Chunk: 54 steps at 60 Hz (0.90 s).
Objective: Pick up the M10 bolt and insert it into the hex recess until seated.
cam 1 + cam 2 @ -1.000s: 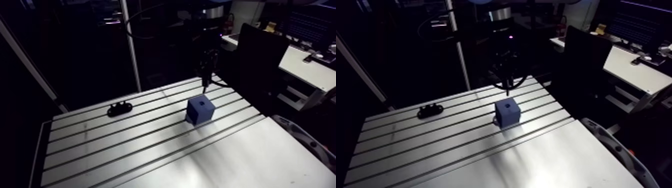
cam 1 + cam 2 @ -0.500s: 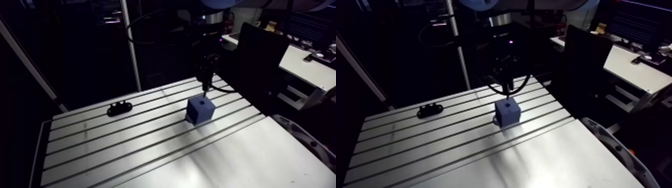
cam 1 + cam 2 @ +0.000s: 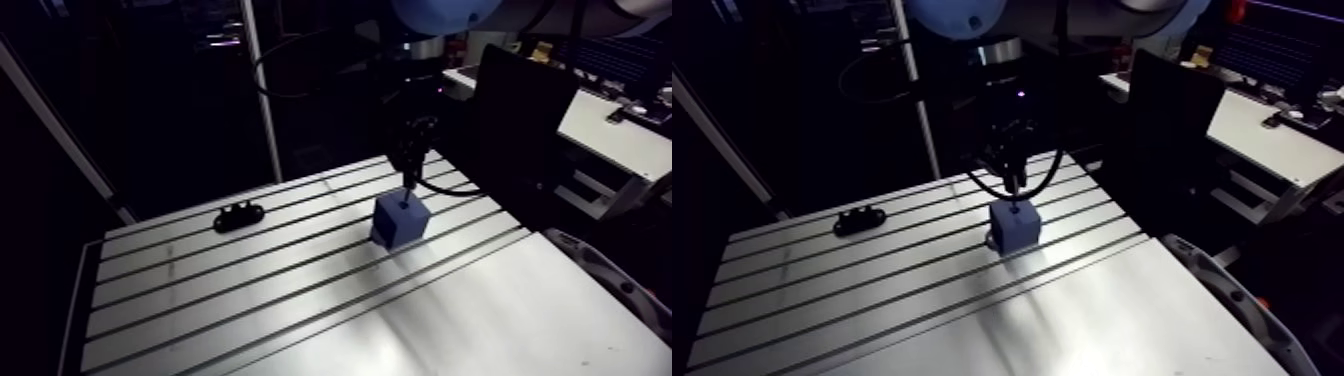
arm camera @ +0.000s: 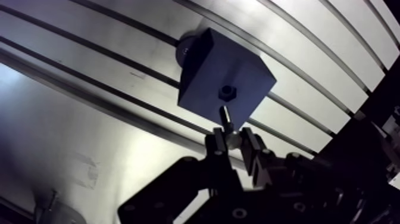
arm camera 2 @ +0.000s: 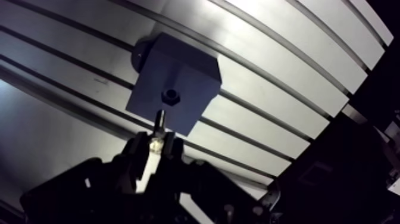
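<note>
Wrist view: gripper (image 4: 233, 143), fingers clamped on the M10 bolt (image 4: 225, 116), shank aimed at the hex recess (image 4: 227, 92) in the blue block (image 4: 205, 65), tip just short of it.

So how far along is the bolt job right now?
Pickup looks done: the gripper is shut on the bolt. In hand: the bolt hangs tip-down over the blue block, just short of its hex recess. Left: line up, push it in until seated, let go.
</note>
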Each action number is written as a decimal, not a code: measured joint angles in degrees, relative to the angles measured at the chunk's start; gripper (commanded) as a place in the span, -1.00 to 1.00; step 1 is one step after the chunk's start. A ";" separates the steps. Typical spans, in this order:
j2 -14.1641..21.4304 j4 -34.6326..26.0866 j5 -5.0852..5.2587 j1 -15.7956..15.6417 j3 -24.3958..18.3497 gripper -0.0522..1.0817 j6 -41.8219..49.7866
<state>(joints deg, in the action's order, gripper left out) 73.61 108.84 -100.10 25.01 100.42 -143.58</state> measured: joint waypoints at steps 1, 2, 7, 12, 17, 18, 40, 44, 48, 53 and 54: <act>-0.02 0.10 0.03 0.00 0.06 0.87 0.00; -0.03 0.19 0.07 0.00 0.10 0.87 0.00; -0.12 0.54 0.19 -0.01 0.31 0.86 0.00; -0.19 0.79 0.29 -0.01 0.47 0.87 0.00; -0.22 0.91 0.33 0.01 0.57 0.87 -0.01; -0.23 0.94 0.34 0.01 0.60 0.87 -0.02; -0.55 1.14 0.38 0.11 0.65 0.87 -0.08; -0.70 1.25 0.39 0.12 0.64 0.87 -0.08; -0.88 1.50 0.41 0.13 0.65 0.87 -0.09; -1.11 1.90 0.44 0.13 0.66 0.87 -0.19; -1.15 2.00 0.46 0.13 0.66 0.87 -0.25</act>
<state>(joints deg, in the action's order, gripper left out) 72.46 110.85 -99.64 25.14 101.09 -143.83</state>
